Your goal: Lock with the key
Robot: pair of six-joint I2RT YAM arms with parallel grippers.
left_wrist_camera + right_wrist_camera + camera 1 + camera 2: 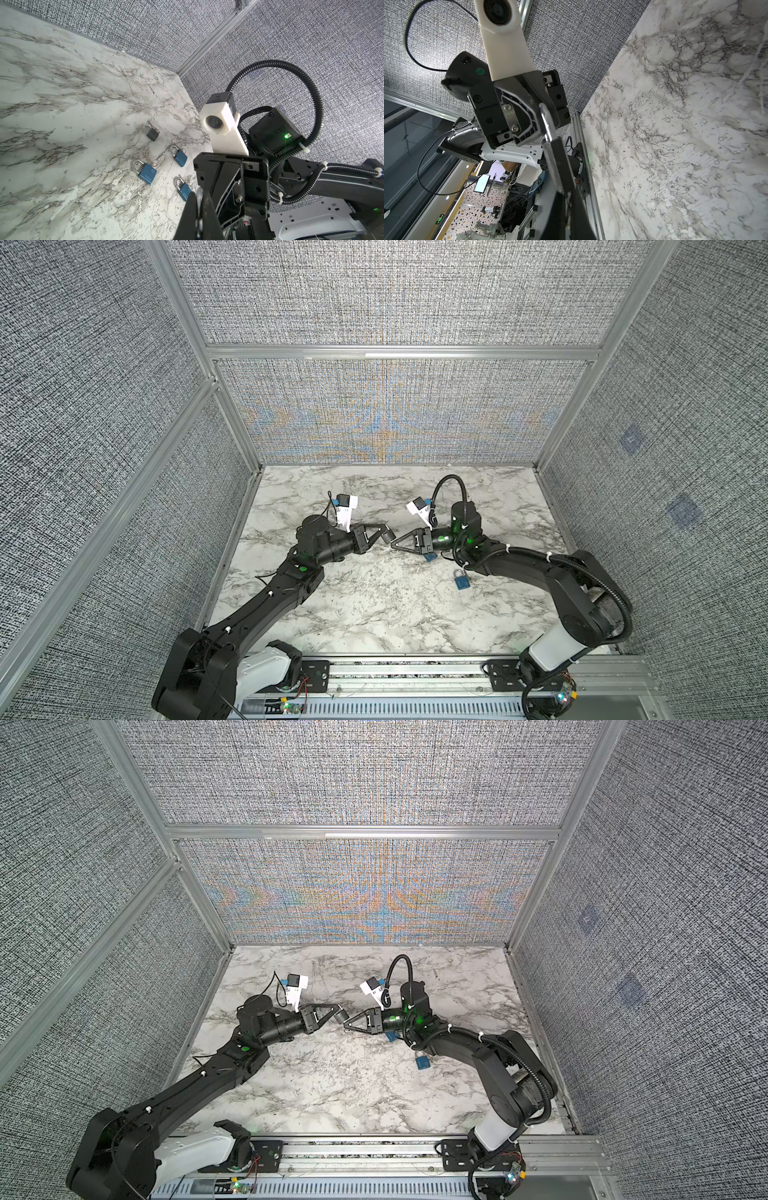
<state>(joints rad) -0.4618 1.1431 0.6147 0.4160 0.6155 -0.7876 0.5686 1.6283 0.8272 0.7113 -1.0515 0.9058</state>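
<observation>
A dark padlock hangs in the air over the middle of the marble table. My left gripper is shut on its silver shackle. In the right wrist view the padlock's dark body points toward my right gripper. That gripper meets the padlock tip to tip and is shut on a thin metal key at the lock's bottom end. The key's blade is hidden in the lock.
Other padlocks lie on the table under and beside the right arm: a black one and three blue ones, some with keys. Both top views show a blue one. Fabric walls enclose the table.
</observation>
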